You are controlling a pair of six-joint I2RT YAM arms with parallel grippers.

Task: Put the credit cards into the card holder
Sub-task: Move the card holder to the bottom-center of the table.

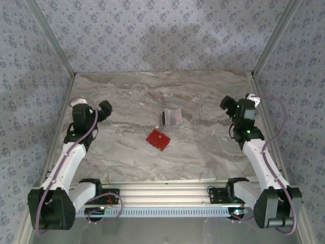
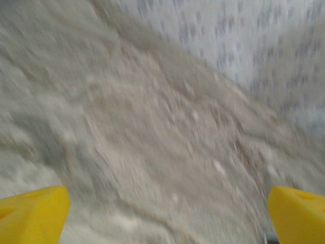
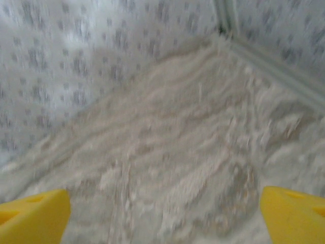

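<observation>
The red card holder (image 1: 158, 139) lies shut and flat near the table's middle. Just behind it, a small pile of pale credit cards (image 1: 171, 119) rests on the marble, one dark edge on its left side. My left gripper (image 1: 105, 109) hovers at the left of the table, well apart from both. Its yellow fingertips (image 2: 33, 213) stand wide with nothing but blurred marble between them. My right gripper (image 1: 227, 103) is at the far right, also away from the cards. Its yellow fingertips (image 3: 33, 216) are spread wide over bare marble.
Patterned walls (image 1: 162, 30) close the table in at the back and both sides. A metal rail (image 1: 162, 190) runs along the near edge between the arm bases. The marble top (image 1: 203, 152) lies bare around the wallet and cards.
</observation>
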